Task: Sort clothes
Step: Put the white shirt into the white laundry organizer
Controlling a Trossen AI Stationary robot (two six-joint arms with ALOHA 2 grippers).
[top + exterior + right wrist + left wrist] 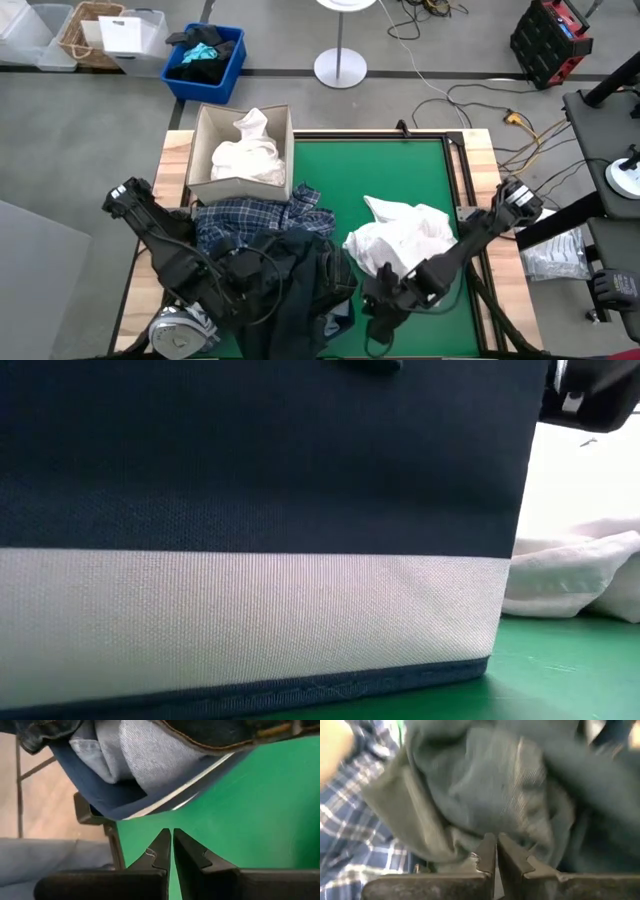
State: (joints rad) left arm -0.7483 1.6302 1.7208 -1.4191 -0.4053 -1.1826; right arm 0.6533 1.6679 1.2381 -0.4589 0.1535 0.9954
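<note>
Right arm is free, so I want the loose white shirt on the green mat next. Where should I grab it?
Take the white shirt at its raised crumpled peak near the far end, coming straight down from above. It lies apart from the dark pile, so the right gripper, now shut, has clear room.

White shirts [400,238] lie crumpled beside the plaid shirt [250,218] and dark navy piece [305,275].

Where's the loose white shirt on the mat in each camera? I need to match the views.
High view: the white shirt lies right of centre on the green mat.
Low view: at the far right edge, resting on the mat.
Left wrist view: not in it.
Right wrist view: not in it.
Shared landmark: the green mat, also seen in the low and right wrist views.
</note>
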